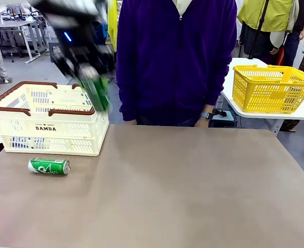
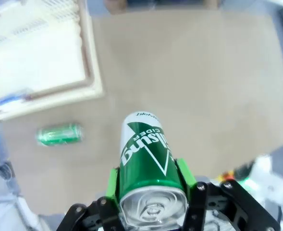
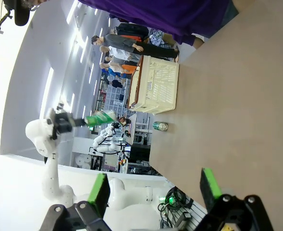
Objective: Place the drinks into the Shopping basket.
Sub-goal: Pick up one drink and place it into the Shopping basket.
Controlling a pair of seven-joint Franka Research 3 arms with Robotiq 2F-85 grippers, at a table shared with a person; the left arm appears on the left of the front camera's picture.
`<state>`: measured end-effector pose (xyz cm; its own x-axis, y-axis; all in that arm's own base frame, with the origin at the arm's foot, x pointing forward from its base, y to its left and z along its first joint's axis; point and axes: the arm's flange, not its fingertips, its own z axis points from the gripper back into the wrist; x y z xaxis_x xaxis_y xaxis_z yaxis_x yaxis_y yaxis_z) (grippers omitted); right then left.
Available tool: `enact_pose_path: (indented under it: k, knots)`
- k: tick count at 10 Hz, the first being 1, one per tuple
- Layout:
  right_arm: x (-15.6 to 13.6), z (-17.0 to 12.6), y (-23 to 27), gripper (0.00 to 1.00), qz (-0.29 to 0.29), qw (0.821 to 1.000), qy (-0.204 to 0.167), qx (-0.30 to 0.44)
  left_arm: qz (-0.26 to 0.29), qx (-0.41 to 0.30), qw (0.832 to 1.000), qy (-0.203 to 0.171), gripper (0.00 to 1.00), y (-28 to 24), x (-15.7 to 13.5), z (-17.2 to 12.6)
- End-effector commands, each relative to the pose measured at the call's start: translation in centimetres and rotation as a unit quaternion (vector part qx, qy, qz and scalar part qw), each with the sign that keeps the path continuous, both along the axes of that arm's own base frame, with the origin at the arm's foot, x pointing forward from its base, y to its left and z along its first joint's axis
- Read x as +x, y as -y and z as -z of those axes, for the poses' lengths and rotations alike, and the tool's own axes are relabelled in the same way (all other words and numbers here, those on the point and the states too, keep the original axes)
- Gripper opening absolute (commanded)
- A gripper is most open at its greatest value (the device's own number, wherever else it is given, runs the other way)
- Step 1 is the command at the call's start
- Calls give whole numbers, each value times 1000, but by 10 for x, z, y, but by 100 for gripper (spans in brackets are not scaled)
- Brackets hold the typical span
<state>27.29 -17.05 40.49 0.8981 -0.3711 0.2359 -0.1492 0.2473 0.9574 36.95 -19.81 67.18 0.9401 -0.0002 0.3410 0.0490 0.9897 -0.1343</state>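
The left gripper, smeared by motion blur, hangs above the right end of the Shopping basket. Its fingers pinch a held green can, which tilts over the basket's brown rim. From the left wrist view, the left gripper presses its green pads against both sides of the held green can, silver top toward the camera. Part of the white lettering reads "CIDER"; the rest is hard to make out.

A second green can lies on its side on the table, just in front of the basket and not touching it. A blue shape shows through the basket's lower slots, too broken up to identify.

The right gripper has its 2 fingers spread wide with nothing between them.

A person in a purple top stands at the far side, cut off at the shoulders by the picture's top edge. A yellow basket sits on a side table at the right.
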Motion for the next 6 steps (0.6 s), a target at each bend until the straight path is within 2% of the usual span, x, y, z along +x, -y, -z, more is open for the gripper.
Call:
enact_pose_path:
  k: [1, 2, 3, 4, 5, 6]
  knots:
    - [3, -6, -1, 100, 6, 1000, -1, 14, -98, -5, 995, 28, 0, -32, 61, 9]
    - [3, -6, -1, 100, 6, 1000, -1, 14, -161, 2, 987, -6, 0, -51, 85, 26]
    - [3, -6, -1, 100, 6, 1000, -1, 14, -185, 10, 981, -60, 0, -66, 102, 45]
    - [3, -6, -1, 100, 6, 1000, -1, 14, -190, -5, 977, -101, 0, -80, 113, 61]
    - [3, -6, -1, 100, 6, 1000, -1, 14, -192, -60, 966, -163, 0, -88, 120, 71]
    - [3, -6, -1, 100, 6, 1000, -1, 14, -174, 10, 983, -55, 0, -96, 109, 62]
